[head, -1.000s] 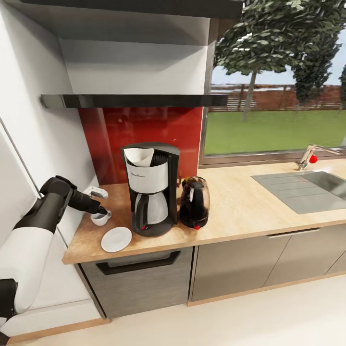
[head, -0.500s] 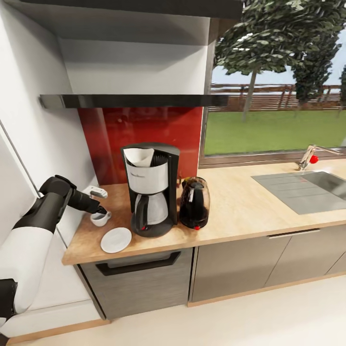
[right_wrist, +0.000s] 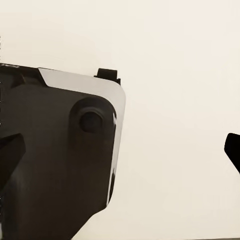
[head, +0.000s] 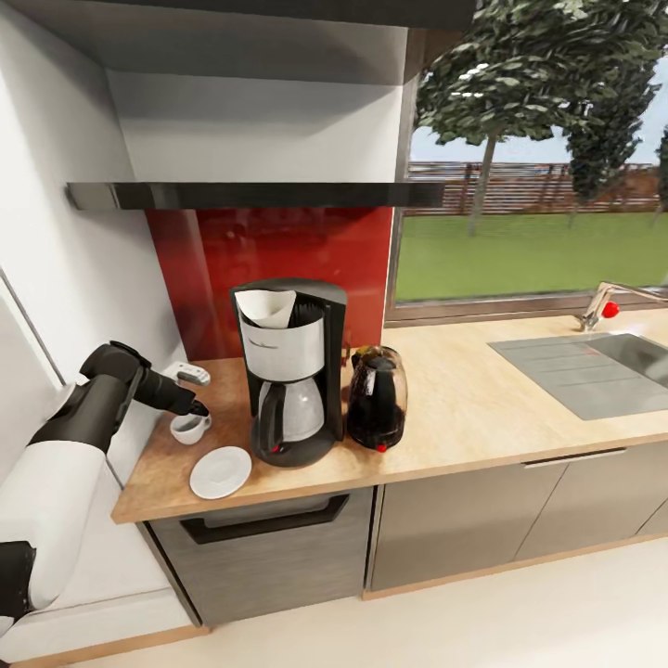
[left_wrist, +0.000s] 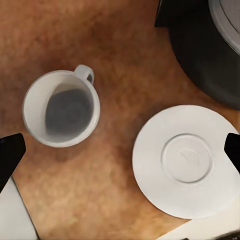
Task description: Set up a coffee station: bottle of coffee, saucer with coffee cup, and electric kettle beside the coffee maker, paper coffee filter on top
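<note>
— White saucer (head: 221,472) is lying near the front edge of the worktop (head: 482,408), close to its left end, yes?

— Yes, and it is sitting just beside the coffee maker (head: 289,371), with nothing resting on it. The coffee cup (head: 190,428) is standing upright a little behind it, apart from it, toward the left edge.

— What is the left gripper (head: 197,406) doing?

— It is hovering over the cup. In the left wrist view its fingertips (left_wrist: 10,155) are standing wide apart, with the cup (left_wrist: 61,107) and saucer (left_wrist: 184,160) between them, gripping nothing.

— And the right gripper (right_wrist: 122,155)?

— Its fingertips are also spreading wide, holding nothing.

— Further back?

— The paper filter (head: 267,304) is sitting on top of the coffee maker, and the electric kettle (head: 376,398) is standing right beside the machine, toward the sink (head: 594,366).
</note>
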Tool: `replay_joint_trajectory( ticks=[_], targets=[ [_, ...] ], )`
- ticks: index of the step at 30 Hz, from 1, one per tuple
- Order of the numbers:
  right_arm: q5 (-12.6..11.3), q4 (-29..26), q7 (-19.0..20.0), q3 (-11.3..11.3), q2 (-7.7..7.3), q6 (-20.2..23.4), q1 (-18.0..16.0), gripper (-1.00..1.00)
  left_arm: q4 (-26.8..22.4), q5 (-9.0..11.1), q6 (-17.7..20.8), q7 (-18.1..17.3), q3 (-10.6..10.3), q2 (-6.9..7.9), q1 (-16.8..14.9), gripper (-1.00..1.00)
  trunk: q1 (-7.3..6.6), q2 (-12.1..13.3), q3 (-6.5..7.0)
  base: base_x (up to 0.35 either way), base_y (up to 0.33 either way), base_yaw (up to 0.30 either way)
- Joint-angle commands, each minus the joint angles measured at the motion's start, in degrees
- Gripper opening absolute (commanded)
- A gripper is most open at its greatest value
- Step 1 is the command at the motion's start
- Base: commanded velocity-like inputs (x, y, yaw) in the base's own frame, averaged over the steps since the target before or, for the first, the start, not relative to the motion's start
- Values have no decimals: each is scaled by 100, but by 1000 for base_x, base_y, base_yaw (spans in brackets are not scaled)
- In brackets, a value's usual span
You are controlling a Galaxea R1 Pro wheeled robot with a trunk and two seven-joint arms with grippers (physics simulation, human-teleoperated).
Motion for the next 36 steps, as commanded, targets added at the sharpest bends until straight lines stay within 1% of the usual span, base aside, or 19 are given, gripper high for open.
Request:
replay_joint_trajectory(
  ticks=[1,10,20,29,36],
  targets=[
    [-58,-13,18,52,2,34,-1,100,1,-50,35,-57,9,-6,-5,100,1,-7,-9,14,0,0],
    [-56,-13,20,51,3,26,1,100,47,-49,27,-49,-4,7,14,100,1,-7,-9,137,0,0],
    [-64,-13,27,49,3,36,7,100,66,-50,17,-40,-7,14,22,100,1,-7,-9,23,0,0],
    [-65,-5,37,49,-14,48,9,100,67,-53,10,-40,-8,41,22,100,1,-7,-9,104,0,0],
    [-65,-4,31,49,-15,51,16,100,67,-53,8,-40,-8,36,22,100,1,-7,-9,24,0,0]
  ],
)
